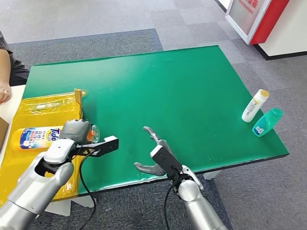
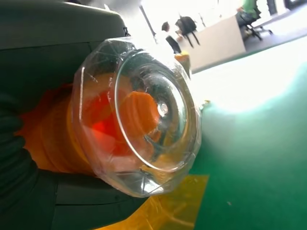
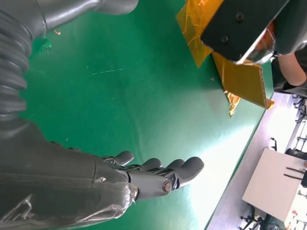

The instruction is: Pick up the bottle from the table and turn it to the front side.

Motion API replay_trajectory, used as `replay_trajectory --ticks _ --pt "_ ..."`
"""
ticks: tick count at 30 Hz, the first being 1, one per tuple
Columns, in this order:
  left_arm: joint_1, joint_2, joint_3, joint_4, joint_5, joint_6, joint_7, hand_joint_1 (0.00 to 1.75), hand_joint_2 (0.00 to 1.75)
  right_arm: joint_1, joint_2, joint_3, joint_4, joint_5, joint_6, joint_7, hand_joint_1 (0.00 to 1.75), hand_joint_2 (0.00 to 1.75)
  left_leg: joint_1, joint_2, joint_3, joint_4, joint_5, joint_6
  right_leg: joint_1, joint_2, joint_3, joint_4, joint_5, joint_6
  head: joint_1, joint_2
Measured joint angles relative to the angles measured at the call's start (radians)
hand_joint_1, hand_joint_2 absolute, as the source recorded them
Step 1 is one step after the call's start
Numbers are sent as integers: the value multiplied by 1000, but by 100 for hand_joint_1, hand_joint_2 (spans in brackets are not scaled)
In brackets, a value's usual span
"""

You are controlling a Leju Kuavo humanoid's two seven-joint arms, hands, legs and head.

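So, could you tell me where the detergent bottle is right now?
In the head view, the detergent bottle lies at the table's left, over the yellow sheet, gripped near its cap by the left robot hand.

A green-topped table stands on grey carpet tiles, a red and white cabinet beyond its far corner, with bright light glaring off the surface.

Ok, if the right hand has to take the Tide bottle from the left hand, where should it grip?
Probably the clear cap, coming from the robot's right. The Tide bottle lies level, the left hand grips its upper end, and the cap points toward the open right hand. The labelled body lies beyond the left hand.
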Motion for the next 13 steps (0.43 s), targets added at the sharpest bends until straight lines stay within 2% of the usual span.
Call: replay_trajectory --ticks 5,13 --pt "39 -59 125 30 -141 72 -34 175 175 -1 3 3 13 8 4 -1 0 175 0 0 0 0 0 0 0 0 0 0 0 0 0 0" --pt "76 -123 261 86 -198 114 -83 175 175 -4 7 10 41 9 3 -7 0 175 0 0 0 0 0 0 0 0 0 0 0 0 0 0"
